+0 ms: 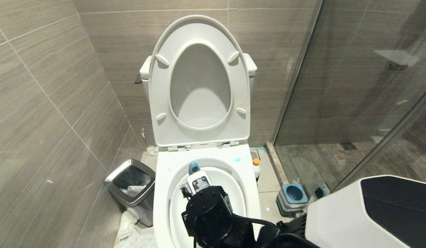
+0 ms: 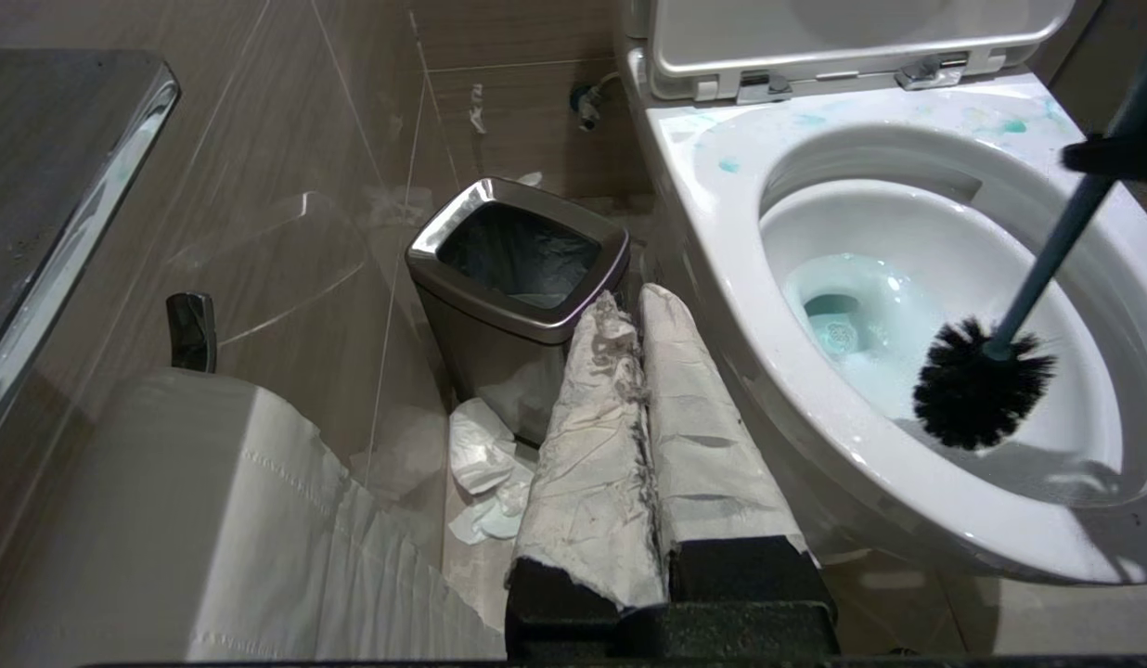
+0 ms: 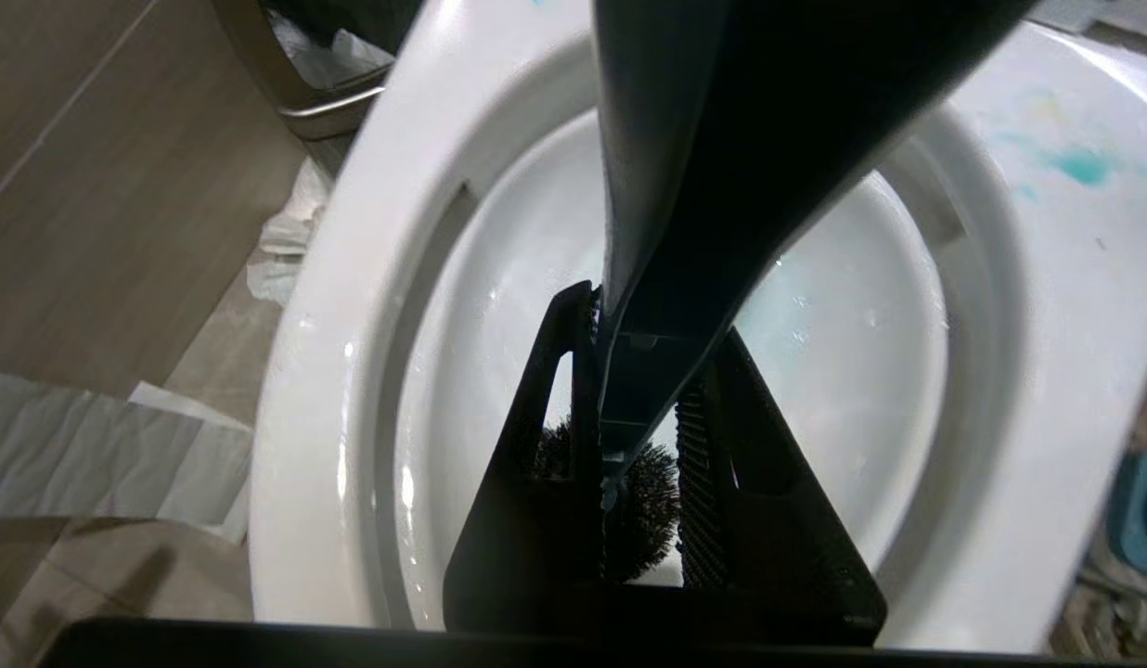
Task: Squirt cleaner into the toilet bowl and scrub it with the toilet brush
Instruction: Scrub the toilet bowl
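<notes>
Toilet brush [image 2: 1047, 288] in R gripper [image 3: 638, 436] (clamped)

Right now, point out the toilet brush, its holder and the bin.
toilet brush [image 2: 982, 382]: left wrist view, on the dark bristle head inside the bowl.
brush holder [image 1: 294, 194]: head view, on its blue top, on the floor right of the toilet.
bin [image 2: 485, 301]: left wrist view, on its chrome rim.
</notes>
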Tool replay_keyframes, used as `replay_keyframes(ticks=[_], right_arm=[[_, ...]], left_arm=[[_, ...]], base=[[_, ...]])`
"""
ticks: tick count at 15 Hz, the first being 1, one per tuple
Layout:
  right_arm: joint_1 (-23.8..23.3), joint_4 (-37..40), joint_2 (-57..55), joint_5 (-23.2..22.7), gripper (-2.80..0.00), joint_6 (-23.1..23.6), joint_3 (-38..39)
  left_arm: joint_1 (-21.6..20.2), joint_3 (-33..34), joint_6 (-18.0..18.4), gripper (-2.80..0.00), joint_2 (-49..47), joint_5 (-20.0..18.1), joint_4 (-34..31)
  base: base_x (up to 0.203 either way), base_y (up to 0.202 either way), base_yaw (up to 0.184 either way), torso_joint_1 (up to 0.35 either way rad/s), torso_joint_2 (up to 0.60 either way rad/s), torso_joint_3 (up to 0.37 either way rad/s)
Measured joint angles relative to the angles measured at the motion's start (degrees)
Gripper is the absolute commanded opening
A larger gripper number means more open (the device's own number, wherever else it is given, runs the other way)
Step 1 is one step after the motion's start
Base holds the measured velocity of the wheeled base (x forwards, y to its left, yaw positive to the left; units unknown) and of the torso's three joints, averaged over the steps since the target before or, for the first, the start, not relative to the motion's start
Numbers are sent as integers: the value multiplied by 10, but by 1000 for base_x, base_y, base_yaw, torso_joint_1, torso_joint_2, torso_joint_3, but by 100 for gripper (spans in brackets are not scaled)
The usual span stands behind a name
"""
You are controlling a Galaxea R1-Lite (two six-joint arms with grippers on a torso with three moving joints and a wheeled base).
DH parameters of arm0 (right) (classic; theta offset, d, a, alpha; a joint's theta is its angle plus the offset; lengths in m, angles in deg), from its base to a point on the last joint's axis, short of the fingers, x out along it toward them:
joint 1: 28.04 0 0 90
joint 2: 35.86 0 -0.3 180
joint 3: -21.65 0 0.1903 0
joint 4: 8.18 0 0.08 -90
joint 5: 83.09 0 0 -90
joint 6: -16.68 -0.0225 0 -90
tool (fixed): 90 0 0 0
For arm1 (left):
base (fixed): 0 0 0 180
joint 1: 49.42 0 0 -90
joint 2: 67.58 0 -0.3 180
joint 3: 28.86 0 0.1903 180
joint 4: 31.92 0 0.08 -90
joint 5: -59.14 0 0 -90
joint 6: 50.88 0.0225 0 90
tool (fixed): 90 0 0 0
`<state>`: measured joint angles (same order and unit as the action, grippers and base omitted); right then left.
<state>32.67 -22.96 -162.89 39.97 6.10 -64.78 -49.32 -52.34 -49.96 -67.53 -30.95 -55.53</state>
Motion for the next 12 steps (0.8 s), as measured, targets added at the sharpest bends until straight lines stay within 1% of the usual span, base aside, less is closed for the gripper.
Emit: replay_keyframes(ticks=[3,7,9,12], right_arm=[[-22,-1,41,2,-280,-5,39],[-62,0,62,5,-280,-1,46],[-67,0,59,5,-280,3,29],[-68,0,38,5,-280,22,-28]], left_arm=[[0,0,0,-280,0,0,0],[0,1,-2,-280,0,0,0],[0,1,-2,-280,0,0,0],[0,1,-5,-280,0,1,0]], base=[[0,0,0,0,0,0],[0,0,0,0,0,0],[0,0,0,0,0,0],[0,0,0,0,0,0]])
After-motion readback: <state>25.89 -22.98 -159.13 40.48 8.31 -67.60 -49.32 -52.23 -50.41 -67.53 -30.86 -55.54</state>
